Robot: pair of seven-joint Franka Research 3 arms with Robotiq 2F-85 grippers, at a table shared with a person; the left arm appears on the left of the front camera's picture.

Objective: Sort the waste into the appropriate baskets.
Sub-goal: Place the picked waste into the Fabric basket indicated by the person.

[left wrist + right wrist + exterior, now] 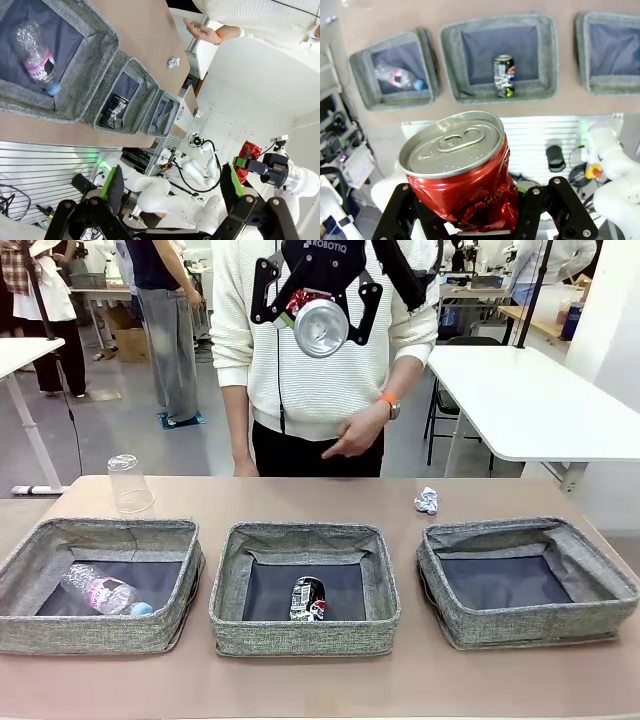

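High above the table's near side, my right gripper (318,320) is shut on the crushed red can (320,326), in front of the person's chest. In the right wrist view the red can (460,165) stands close up between the fingers of my right gripper (480,210), with the baskets far below. The left basket (100,625) holds the clear bottle (100,592). A crushed dark can (308,598) lies in the middle basket (300,635). The right basket (520,625) is bare. My left gripper (172,187) is open, holding nothing, well off the table.
An upturned clear cup (130,483) stands on the table behind the left basket. A crumpled paper ball (427,501) lies behind the right basket. The person's hand (355,435) hangs at the far edge, pointing down.
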